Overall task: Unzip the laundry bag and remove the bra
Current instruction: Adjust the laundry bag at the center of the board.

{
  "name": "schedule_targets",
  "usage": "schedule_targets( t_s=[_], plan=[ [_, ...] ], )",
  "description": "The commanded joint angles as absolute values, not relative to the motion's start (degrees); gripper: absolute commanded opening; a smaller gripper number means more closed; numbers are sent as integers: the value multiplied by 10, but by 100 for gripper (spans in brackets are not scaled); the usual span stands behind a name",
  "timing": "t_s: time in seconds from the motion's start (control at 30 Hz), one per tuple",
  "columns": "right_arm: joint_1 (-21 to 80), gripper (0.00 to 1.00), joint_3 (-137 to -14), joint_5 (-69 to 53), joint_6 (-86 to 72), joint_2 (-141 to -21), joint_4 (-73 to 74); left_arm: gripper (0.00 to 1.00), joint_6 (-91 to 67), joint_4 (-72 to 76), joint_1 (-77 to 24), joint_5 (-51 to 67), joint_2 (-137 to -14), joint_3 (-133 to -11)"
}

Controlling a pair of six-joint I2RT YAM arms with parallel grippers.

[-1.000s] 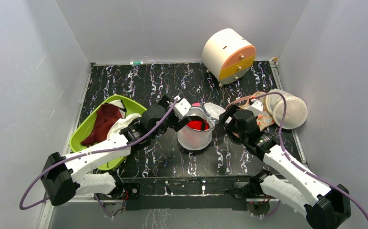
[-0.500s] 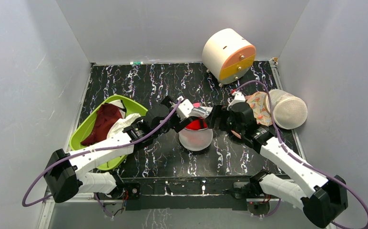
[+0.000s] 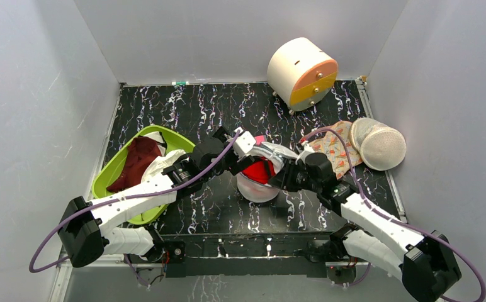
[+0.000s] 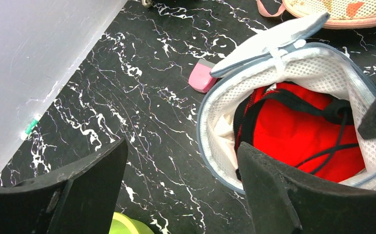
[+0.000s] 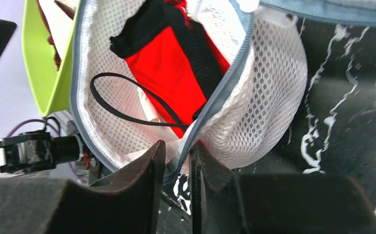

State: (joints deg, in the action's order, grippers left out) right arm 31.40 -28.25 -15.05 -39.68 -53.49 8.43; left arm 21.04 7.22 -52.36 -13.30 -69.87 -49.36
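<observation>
The laundry bag [image 3: 257, 187] lies unzipped mid-table, a white mesh pouch with a blue-grey zip rim, its mouth [image 4: 312, 68] gaping. The red bra [image 3: 257, 170] with black straps sits inside it [image 4: 293, 131], also clear in the right wrist view [image 5: 171, 73]. My right gripper [image 3: 282, 178] is at the bag's right side, shut on the rim and mesh wall [image 5: 177, 146]. My left gripper [image 3: 256, 153] is open at the bag's left side [image 4: 182, 145]. Its fingers stand wide apart; one is over the bare table, the other overlaps the bag's rim.
A lime-green tub [image 3: 111, 173] holding a dark maroon garment [image 3: 138, 160] stands at left. At right lie an orange floral fabric piece [image 3: 335, 148] and a domed mesh bag [image 3: 379, 146]. A white-and-orange drum [image 3: 301, 72] stands at the back. A small pink item [image 4: 201, 75] lies beside the bag.
My right gripper has swung from beside the floral fabric down to the bag's right rim and closed on it. The bag's mouth is pulled wider. The left arm has hardly moved.
</observation>
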Motion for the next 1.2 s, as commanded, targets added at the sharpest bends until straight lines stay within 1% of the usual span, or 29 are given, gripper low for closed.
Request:
schedule_targets(
  t_s=[0.0,0.17,0.3,0.37,0.43,0.53,0.6,0.83,0.9,1.0,1.07,1.17],
  plan=[
    [326,22,-227,-193,-484,-504,-60,82,216,73,-527,-130,-687,-519],
    [368,24,-207,-164,-504,-514,-87,82,216,71,-527,-126,-689,-520],
    [411,26,-181,-158,-531,-556,-164,82,215,70,-528,-121,-690,-520],
    [419,28,-189,-159,-526,-578,-180,82,215,71,-528,-123,-691,-520],
    [419,32,-221,-149,-511,-585,-149,82,215,72,-528,-124,-692,-518],
    [418,37,-248,-113,-493,-574,-62,82,215,69,-531,-120,-695,-521],
    [418,45,-260,-91,-478,-562,-14,82,214,67,-532,-117,-696,-522],
    [418,75,-351,0,-380,-480,231,82,218,62,-539,-117,-697,-524],
    [418,76,-384,33,-354,-465,273,82,218,62,-540,-115,-696,-524],
    [417,75,-431,93,-329,-470,312,83,220,60,-541,-116,-694,-524],
    [416,75,-463,138,-308,-487,316,83,224,61,-542,-119,-694,-523],
    [407,74,-501,166,-269,-533,305,83,226,60,-543,-120,-696,-523]
  ],
)
